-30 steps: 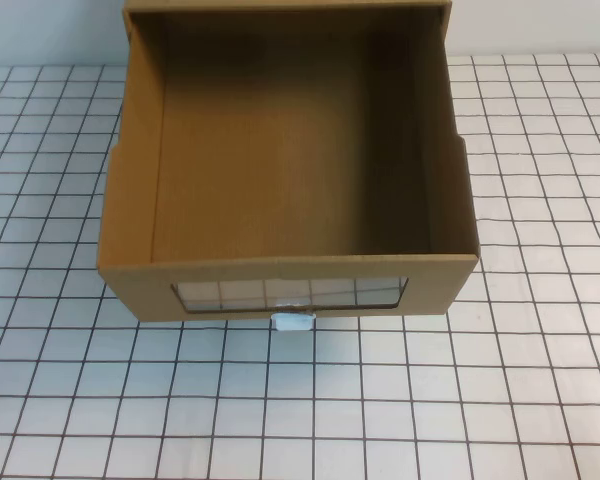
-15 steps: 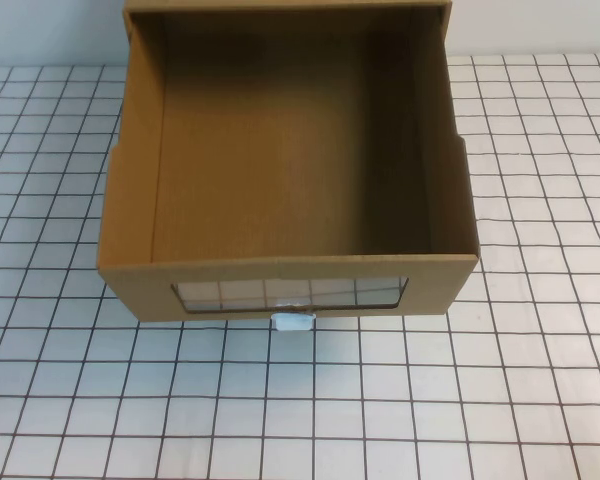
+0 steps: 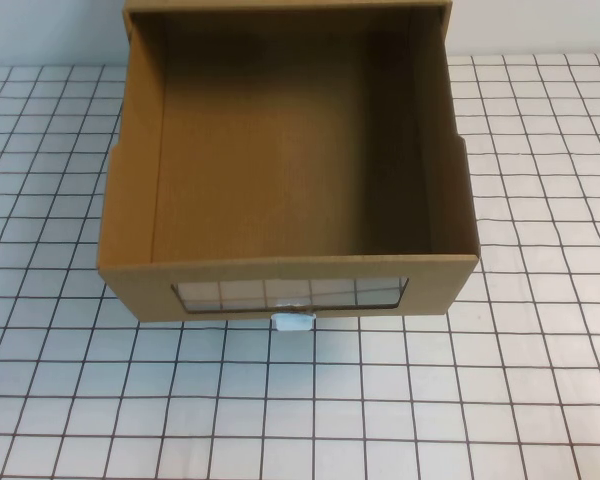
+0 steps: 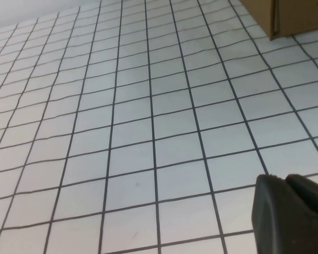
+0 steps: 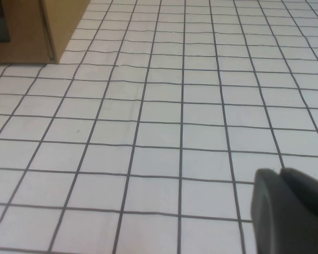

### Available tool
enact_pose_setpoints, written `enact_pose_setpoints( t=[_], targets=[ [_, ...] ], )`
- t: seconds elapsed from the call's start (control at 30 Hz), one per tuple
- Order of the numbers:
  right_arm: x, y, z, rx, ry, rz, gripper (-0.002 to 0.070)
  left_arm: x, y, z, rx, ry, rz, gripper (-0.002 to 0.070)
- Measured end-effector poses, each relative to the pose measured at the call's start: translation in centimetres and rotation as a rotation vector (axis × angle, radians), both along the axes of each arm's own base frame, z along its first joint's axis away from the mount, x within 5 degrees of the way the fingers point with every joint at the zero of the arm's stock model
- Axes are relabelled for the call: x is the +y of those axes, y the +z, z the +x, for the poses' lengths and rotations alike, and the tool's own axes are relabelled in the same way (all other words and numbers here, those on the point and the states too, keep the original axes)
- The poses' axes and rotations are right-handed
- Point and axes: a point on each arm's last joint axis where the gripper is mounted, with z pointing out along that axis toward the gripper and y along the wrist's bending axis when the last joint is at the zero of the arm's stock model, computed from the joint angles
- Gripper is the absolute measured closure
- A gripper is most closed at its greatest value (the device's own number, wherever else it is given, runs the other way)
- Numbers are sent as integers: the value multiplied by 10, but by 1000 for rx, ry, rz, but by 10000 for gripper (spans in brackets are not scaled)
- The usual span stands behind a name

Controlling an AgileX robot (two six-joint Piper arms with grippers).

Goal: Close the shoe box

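Observation:
The brown cardboard shoe box stands in the middle of the table with its drawer pulled far out toward me, and its inside is empty. Its front has a clear window with a small white handle below it. Neither gripper shows in the high view. In the left wrist view my left gripper is shut and empty, low over the table, with a box corner well ahead of it. In the right wrist view my right gripper is shut and empty, with a box corner well ahead of it.
The table is covered by a white cloth with a black grid. The box's outer sleeve sits at the back edge against a pale wall. Open cloth lies in front of the box and on both sides.
A small dark shape at the bottom left corner of the high view one second ago is gone. The box has not moved.

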Motion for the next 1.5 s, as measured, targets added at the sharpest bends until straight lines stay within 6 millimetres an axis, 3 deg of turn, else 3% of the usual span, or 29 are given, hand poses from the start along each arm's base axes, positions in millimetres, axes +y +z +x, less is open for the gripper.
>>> enact_pose_setpoints(
  t=[0.23,0.43,0.6,0.83,1.03,1.27,1.4,1.5],
  targets=[
    [0,0,0,0,0,0,690,-1,2,1,-21,2,-30,680],
    [0,7,2,-74,-5,4,690,-4,18,4,-199,-21,-94,680],
    [-2,27,4,-306,-21,16,689,-7,44,2,-473,-71,-176,680],
    [-5,74,-10,-843,-57,43,690,-11,75,-10,-831,-151,-220,680],
    [-8,99,-35,-1233,-83,63,690,-11,81,-15,-916,-171,-227,680],
    [-11,108,-50,-1423,-107,88,690,-11,87,-19,-999,-169,-209,680],
    [-12,111,-52,-1448,-109,91,689,-9,96,-29,-1147,-174,-240,680],
    [-10,126,-59,-1497,-94,74,689,-5,105,-36,-1250,-160,-296,680]
  ],
)
